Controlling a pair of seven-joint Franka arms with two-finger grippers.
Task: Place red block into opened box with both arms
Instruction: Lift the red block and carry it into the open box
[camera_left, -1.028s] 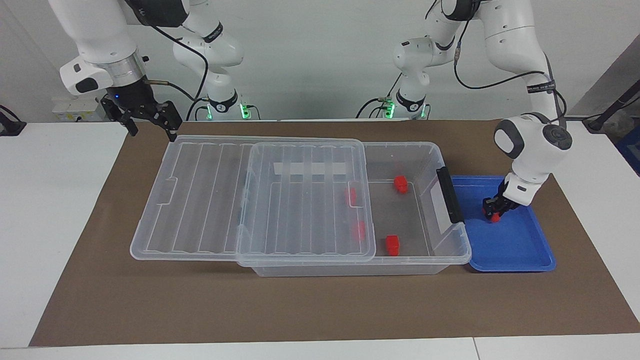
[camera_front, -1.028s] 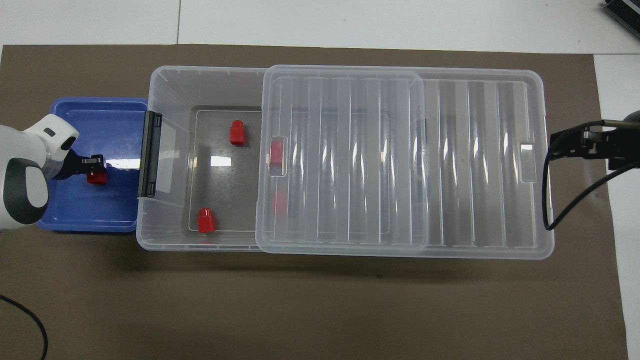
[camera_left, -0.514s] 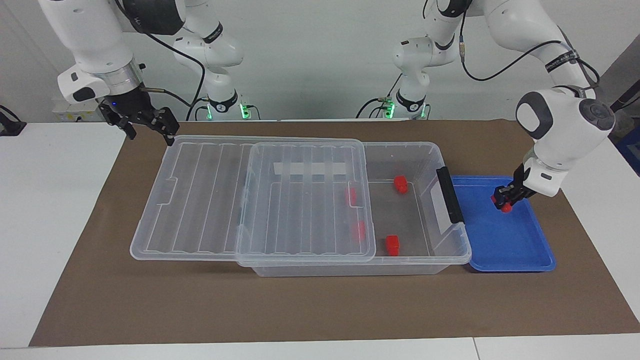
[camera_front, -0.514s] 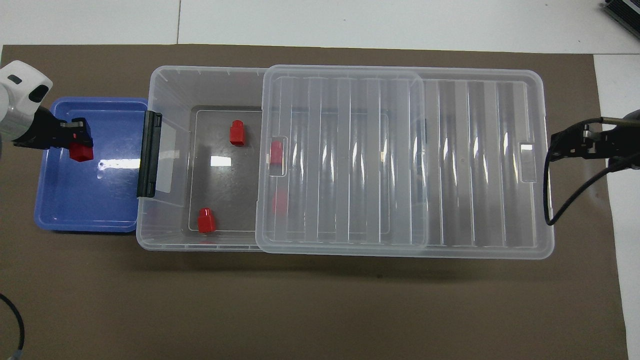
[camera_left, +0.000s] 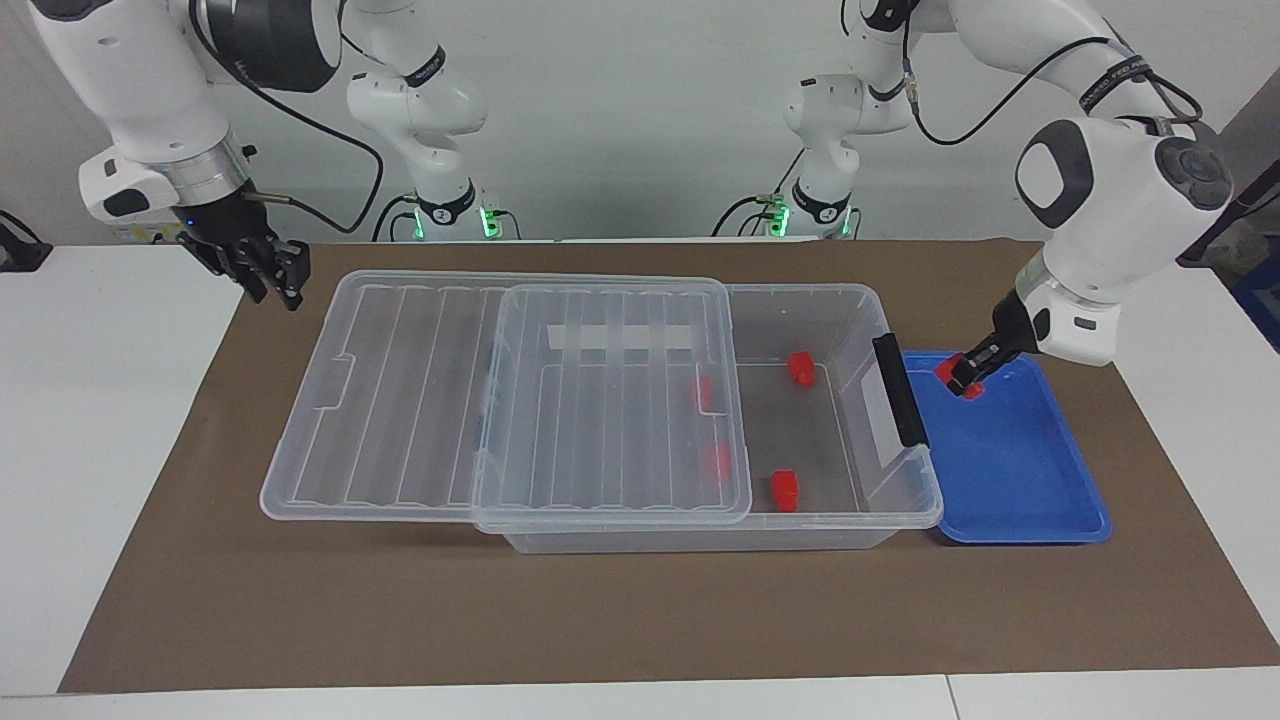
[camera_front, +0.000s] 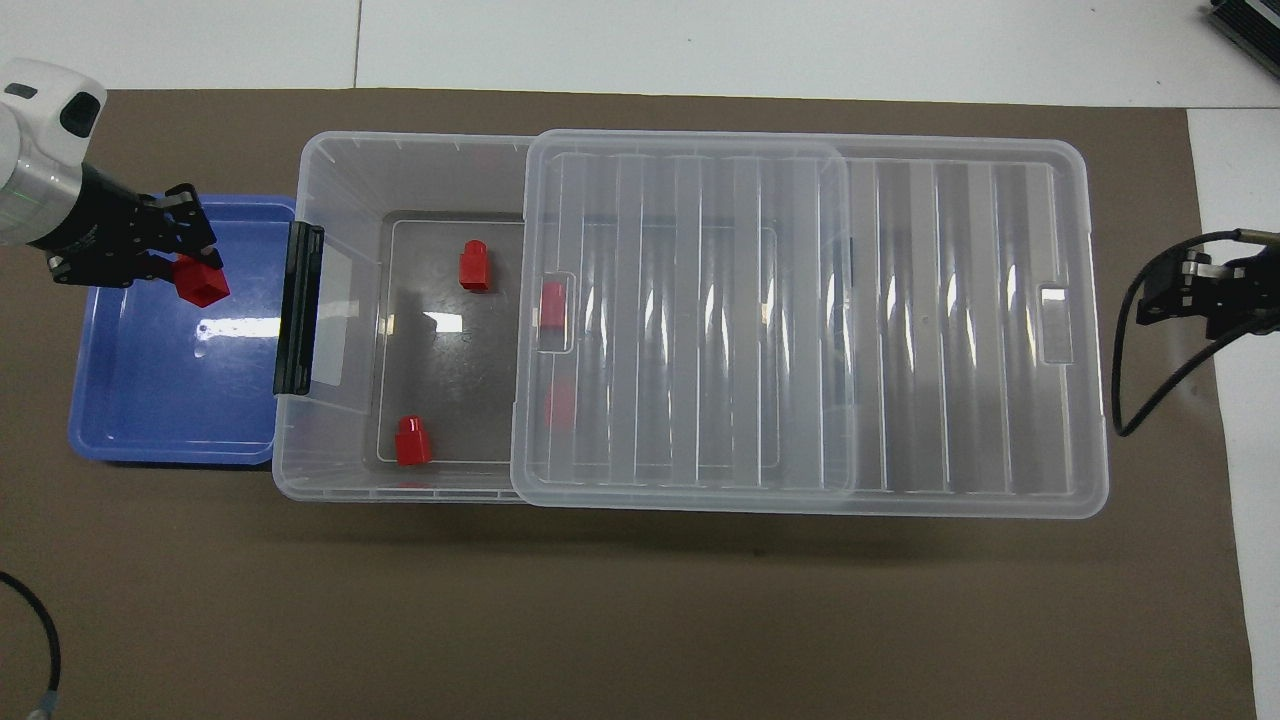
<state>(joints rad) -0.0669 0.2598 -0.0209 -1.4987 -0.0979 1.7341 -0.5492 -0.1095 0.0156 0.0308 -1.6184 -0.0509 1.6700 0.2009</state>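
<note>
The left end effector (camera_left: 968, 380) is clamped on a red block (camera_front: 202, 282), held in the air over the blue tray (camera_left: 1040, 500), close to the tray's edge by the box's black end bar (camera_front: 298, 308). The right end effector (camera_left: 280, 281) hangs over the brown mat (camera_left: 640, 620) past the lid's outer edge; its fingertips are still apart, closing. The box (camera_front: 340, 470) lies open at the tray end. Two blocks (camera_left: 800, 367) show plainly there; two more (camera_front: 552, 305) blur under the ribbed lid (camera_front: 800, 320).
</note>
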